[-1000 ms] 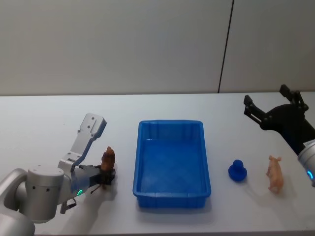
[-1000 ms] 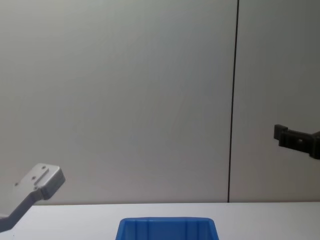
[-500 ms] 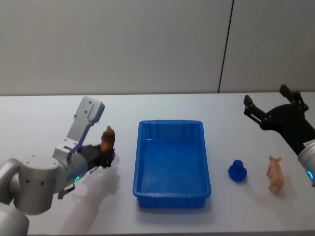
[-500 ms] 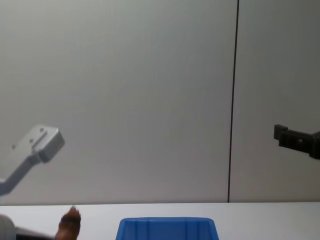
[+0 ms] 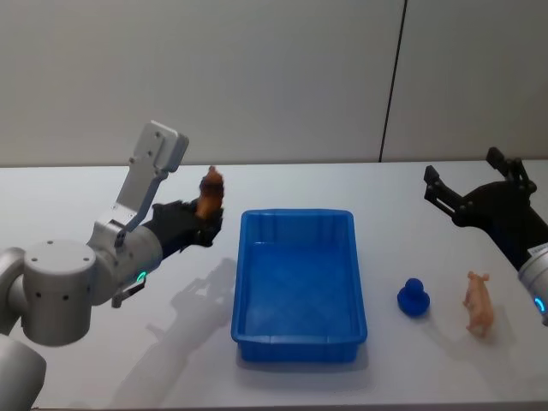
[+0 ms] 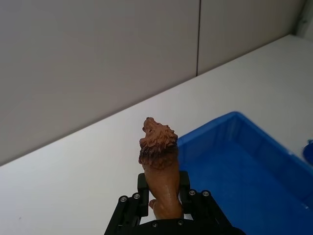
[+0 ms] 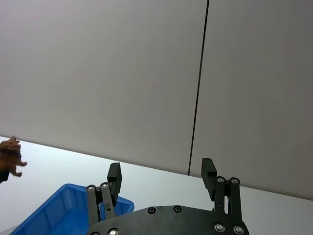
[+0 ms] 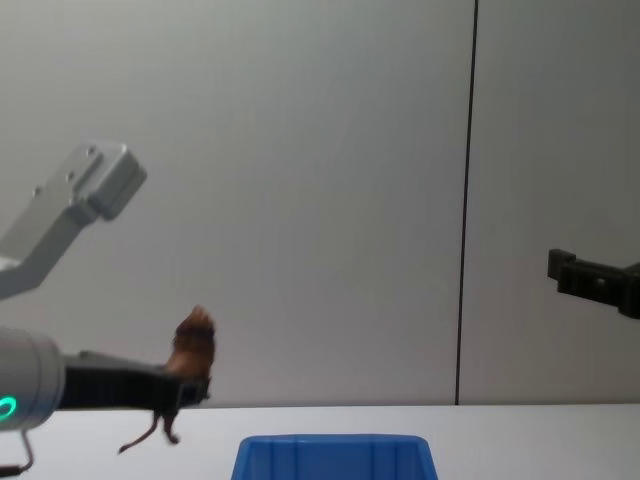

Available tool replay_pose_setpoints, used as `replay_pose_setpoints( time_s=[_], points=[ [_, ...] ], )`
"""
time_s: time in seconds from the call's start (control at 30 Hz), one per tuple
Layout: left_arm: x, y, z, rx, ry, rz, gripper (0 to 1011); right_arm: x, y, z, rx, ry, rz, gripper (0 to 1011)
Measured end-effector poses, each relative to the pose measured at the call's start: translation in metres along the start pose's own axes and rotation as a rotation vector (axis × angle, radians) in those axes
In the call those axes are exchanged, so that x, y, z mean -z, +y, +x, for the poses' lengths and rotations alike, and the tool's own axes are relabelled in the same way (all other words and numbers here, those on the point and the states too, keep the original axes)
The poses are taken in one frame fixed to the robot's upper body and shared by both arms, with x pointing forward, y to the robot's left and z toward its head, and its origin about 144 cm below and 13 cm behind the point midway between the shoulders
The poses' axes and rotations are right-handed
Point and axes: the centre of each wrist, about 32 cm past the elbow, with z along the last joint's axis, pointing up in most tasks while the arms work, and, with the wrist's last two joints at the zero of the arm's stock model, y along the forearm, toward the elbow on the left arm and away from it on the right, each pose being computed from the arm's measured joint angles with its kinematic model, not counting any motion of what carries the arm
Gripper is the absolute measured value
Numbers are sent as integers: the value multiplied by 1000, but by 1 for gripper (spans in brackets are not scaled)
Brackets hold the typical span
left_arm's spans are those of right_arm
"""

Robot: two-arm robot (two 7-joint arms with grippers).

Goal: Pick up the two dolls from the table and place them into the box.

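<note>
Lion doll being hauled up and over toward the box

The lion doll [image 5: 211, 190] is being clamped tight in the left gripper [image 5: 205, 223] jaws. It's being carried way higher than a second ago, clear of the table [image 5: 77, 197], with the box [image 5: 298, 214] just past those jaws. So drop-off's probably next. The blue doll [image 5: 413, 297] is being left waiting, apart from the right gripper [image 5: 462, 171] jaws, which are being held wide open.

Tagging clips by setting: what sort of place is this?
Probably a robot test bench in a lab: plain white table, blank grey wall, a blue box. The left gripper holds a toy lion aloft beside the box; the right gripper hangs open on the right.
</note>
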Motion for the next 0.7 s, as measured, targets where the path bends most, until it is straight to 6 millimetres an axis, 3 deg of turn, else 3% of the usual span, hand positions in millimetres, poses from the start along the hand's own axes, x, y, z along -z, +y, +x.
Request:
replay_pose_setpoints(
  time_s=[0.47,0.7],
  points=[
    [-17,-10,0,215,39,-168,367,0,0,0,0,0,0,1001],
    [-20,-19,-1,332,68,-221,565,0,0,0,0,0,0,1001]
  ],
)
